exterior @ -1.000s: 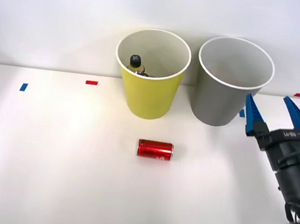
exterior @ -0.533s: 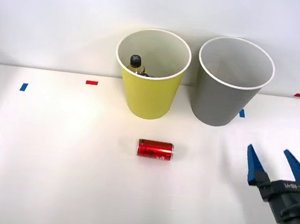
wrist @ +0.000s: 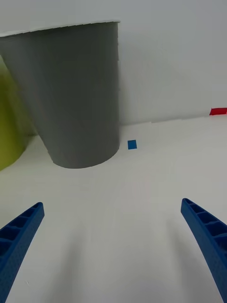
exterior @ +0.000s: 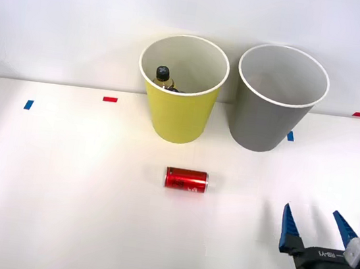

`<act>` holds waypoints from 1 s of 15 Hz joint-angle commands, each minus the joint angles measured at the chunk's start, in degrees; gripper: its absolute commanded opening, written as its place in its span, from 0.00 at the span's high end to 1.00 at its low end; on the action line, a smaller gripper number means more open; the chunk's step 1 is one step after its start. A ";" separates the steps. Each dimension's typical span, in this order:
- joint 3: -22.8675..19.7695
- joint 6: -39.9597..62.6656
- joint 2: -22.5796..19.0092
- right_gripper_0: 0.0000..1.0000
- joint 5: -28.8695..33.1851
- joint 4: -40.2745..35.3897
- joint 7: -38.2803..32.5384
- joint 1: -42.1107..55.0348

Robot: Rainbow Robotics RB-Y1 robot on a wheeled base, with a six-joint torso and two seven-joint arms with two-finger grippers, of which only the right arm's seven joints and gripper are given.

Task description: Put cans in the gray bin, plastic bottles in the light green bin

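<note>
red can point(exterior: 186, 180) lying on side on white table point(exterior: 59, 192), in front of light green bin point(exterior: 180, 101), well apart from gripper. plastic bottle point(exterior: 164, 77) with black cap inside light green bin, leaning against its wall. gray bin point(exterior: 272, 113) upright just beside green one, on robot's right. right gripper point(exterior: 318, 228) low over table at near right, blue fingers point(wrist: 208, 241) spread wide, nothing between them, pointing toward gray bin. small blue tape mark point(wrist: 132, 144) beside gray bin base.
</note>
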 commanded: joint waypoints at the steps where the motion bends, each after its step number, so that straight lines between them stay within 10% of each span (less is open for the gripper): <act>1: -0.04 0.86 3.90 0.00 5.75 0.00 5.02 1.55; 8: 2.42 1.38 10.67 0.00 14.46 0.09 5.98 5.60; 15: 1.63 -8.64 4.96 0.00 18.59 0.00 -8.26 12.19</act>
